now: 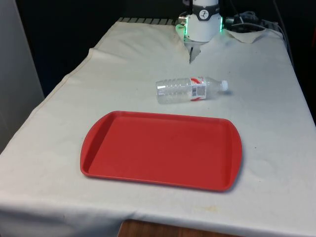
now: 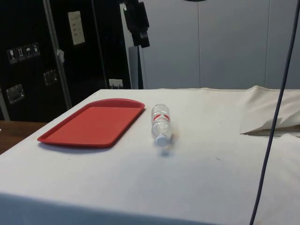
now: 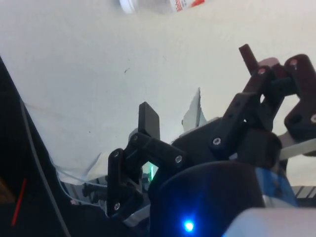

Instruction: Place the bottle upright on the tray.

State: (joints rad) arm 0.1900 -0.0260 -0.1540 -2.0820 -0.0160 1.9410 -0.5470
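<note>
Bottle (image 1: 191, 89) lying beside the tray (image 1: 161, 149) on the worktop (image 1: 266, 148).

The bottle lies on its side on the cloth, just beyond the tray's far edge and apart from it, its cap end toward the front view's right. In the side view the tray sits to the left of the bottle, whose cap end points toward that camera. The tool (image 3: 197, 84) hangs above the cloth, well apart from the bottle, fingers spread with nothing between them.

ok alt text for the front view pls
A clear plastic bottle lies on its side on the white cloth, just beyond an empty red tray, its white cap toward the front view's right.
</note>
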